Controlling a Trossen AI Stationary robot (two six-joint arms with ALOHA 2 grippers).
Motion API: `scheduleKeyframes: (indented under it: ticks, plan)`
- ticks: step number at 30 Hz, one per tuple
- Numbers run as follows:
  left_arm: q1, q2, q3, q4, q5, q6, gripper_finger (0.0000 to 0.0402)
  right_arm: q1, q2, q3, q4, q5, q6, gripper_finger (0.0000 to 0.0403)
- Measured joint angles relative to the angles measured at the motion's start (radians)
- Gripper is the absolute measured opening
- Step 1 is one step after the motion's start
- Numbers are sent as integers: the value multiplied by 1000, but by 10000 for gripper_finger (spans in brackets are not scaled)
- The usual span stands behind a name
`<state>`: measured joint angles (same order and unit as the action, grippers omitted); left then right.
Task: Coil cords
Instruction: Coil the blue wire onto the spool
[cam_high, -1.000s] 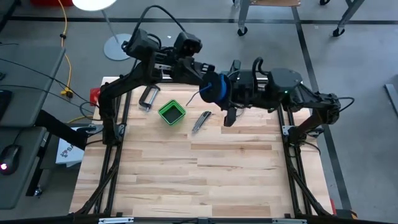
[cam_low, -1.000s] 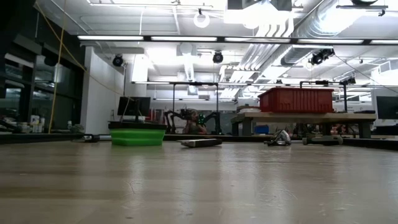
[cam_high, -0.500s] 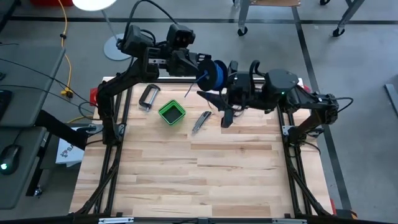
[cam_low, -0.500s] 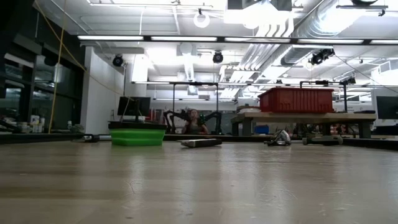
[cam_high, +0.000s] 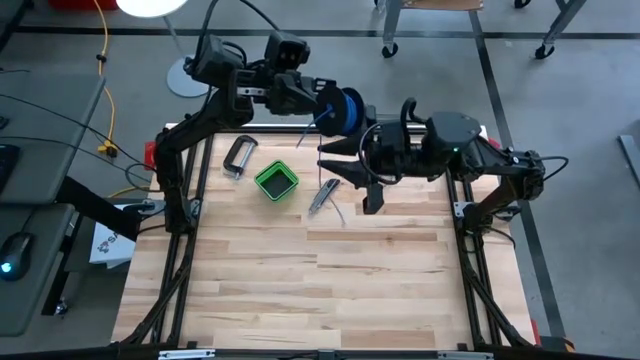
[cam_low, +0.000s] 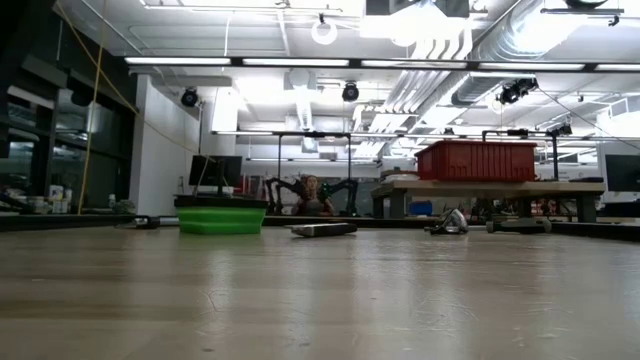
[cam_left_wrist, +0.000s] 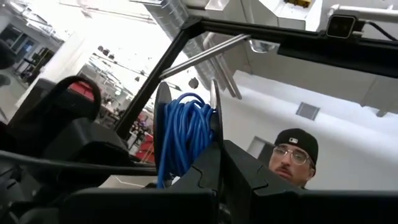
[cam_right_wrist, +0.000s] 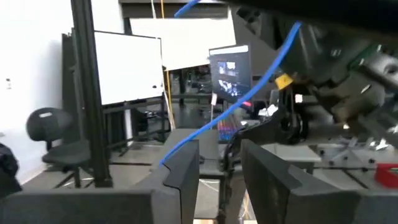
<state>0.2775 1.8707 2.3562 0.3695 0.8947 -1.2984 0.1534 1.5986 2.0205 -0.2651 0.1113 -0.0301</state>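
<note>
Gripping spool (cam_high: 343, 110), left gripper (cam_high: 322, 108), wrist-only person (cam_left_wrist: 292, 155)

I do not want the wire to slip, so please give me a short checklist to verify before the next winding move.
1. Left gripper shut on the spool: ok.
2. Spool lifted off the table: ok.
3. Blue wire passes between the right gripper fingers: not ok.
4. Right gripper clamps the wire firmly: not ok.
5. Wire clear of the green box: ok.
</note>
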Motion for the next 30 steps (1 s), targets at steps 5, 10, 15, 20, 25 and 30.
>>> scheduleKeyframes:
  ticks: [5, 10, 15, 20, 25, 30]
  plan:
    - [0, -2, 0, 0, -2, 13, 1, -17, 0, 0, -20, -71, 65, 110]
    - [4, -4, 0, 25, -19, 37, 1, -39, 0, 1, -24, -189, 102, 110]
    - [6, -5, 0, 57, -49, 39, 1, -49, 0, 2, -23, -257, 128, 110]
    - [9, -5, 0, 80, -72, 51, 1, -49, 0, 2, -23, -295, 128, 110]
    - [9, -5, 0, 78, -101, 77, 1, -49, 4, 2, -5, -345, 132, 110]
    - [9, -5, 0, 80, -112, 84, 1, -49, 13, 2, 0, -339, 135, 110]
